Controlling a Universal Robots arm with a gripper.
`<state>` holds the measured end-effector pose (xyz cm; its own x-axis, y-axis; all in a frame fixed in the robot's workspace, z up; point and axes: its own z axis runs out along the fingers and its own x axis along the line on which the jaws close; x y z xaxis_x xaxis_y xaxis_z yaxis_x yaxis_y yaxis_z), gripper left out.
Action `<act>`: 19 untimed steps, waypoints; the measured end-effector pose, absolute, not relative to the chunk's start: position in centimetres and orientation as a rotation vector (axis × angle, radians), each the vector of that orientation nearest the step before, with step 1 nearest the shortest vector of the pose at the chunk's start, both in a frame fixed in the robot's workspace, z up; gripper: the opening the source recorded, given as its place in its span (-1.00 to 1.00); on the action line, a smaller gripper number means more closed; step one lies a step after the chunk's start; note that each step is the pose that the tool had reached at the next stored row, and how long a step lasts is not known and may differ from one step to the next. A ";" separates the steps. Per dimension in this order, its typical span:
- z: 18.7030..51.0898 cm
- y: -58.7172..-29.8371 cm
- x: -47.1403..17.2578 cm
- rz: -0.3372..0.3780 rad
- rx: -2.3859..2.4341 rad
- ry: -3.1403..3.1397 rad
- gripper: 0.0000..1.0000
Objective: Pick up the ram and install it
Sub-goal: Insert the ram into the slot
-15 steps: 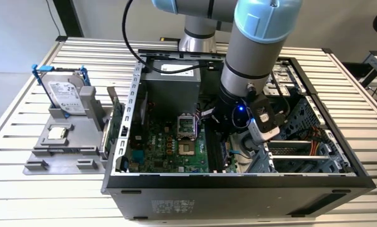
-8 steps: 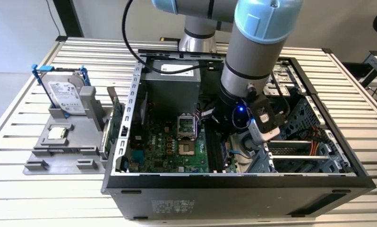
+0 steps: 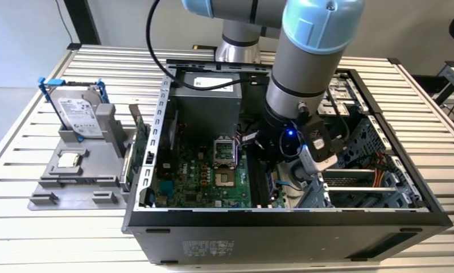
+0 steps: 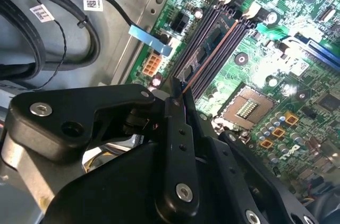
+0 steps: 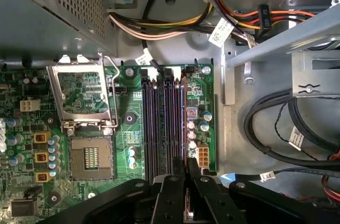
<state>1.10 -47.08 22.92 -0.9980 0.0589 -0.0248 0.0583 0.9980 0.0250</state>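
Slatted metal table (image 3: 29,227) is carrying the open black tower computer case (image 3: 288,233), and the grey and pale-blue arm (image 3: 306,62) is reaching down into it from twelve o'clock in the exterior view. Inside, the green motherboard (image 3: 204,176) is lying flat, with the row of long black memory slots (image 5: 159,123) running beside the silver processor socket (image 5: 90,155). Outside the case, at nine o'clock in the exterior view, a silver hard drive in a blue bracket (image 3: 79,114) is standing on a grey fixture (image 3: 67,182).

The black gripper (image 4: 180,99) is hanging right above the slots. Its fingers (image 4: 178,144) are pressing together on the thin, flat, narrow ram stick (image 4: 210,54), seen edge-on as a coppery-grey line.

In the second wrist view that line is running from the fingertips toward one o'clock, parallel with the slots and lying over the slot farthest from the socket. So the stick's long axis is already agreeing with the slot's. Whether its lower edge is touching the slot or sitting just above it, I cannot tell.
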 end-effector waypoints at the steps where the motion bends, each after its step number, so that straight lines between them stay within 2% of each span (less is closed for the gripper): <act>1: 22.9 -47.1 1.1 0.038 0.091 3.115 -1.00; 19: 22.3 -47.1 1.0 0.036 0.092 3.124 -1.00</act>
